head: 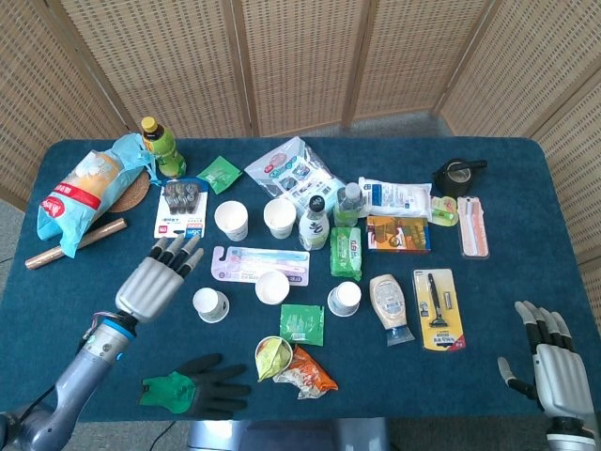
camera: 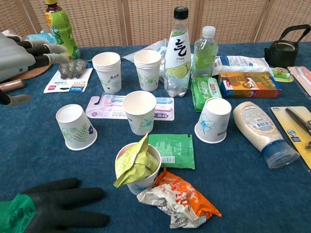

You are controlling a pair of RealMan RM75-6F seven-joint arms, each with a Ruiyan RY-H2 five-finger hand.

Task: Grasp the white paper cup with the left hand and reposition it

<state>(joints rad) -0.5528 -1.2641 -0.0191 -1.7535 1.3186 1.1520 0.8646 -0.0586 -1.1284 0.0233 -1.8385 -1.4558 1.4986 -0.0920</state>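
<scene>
The white paper cup [camera: 76, 127] stood upside down, unheld; left hand [head: 155, 277] and right hand [head: 550, 349] hovered empty, fingers spread. Another cup [camera: 137, 167] held a wrapper [camera: 132, 164].

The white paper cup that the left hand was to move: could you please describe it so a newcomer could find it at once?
Start at the black and green glove on the table's near edge. Just beyond it stands the white paper cup, upside down, right of the open left hand. Unlike the other inverted cup, it bears green leaves.

Head cam: high up, looking steeply down on whole surface [head: 563, 188], far off. Chest cam: low, close, facing fwd across surface [camera: 29, 170] middle. Both sharing cups and bottles area.
</scene>
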